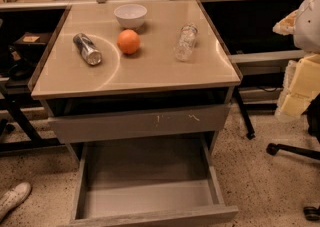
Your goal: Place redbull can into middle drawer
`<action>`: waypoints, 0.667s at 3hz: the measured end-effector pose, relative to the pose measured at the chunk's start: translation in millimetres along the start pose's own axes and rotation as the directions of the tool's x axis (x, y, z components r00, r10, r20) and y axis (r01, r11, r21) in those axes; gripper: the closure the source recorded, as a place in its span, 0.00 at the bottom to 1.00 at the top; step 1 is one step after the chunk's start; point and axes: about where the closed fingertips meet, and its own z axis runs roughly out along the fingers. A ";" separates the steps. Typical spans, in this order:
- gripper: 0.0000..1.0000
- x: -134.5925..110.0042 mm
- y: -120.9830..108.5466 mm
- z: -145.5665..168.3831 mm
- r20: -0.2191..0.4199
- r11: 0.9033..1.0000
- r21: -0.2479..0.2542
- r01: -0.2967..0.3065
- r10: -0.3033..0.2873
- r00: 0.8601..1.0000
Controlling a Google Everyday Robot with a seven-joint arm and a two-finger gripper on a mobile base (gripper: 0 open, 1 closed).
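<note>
The redbull can (87, 49) lies on its side on the left part of the tan cabinet top (150, 71), left of an orange (128, 41). The middle drawer (145, 206) is pulled far out below, and its flat grey bottom is bare. Above it is a grey drawer front with pale scratch marks (100, 126), nearly shut. My gripper is in view. A white rounded shape (310, 21) at the right edge is part of my arm, and its fingers show.
A white bowl (130, 15) stands behind the orange. A clear crinkled plastic bottle (186, 42) lies to the right. My gripper's yellow fingers and an office chair base (295, 151) are at the right. A shoe (12, 198) is at the lower left.
</note>
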 end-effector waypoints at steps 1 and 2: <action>0.00 -1.4 -0.2 -0.4 0.002 1.000 0.003 0.000 0.000 1.000; 0.00 -29.2 4.3 6.1 0.015 0.999 -0.014 0.044 -0.043 0.999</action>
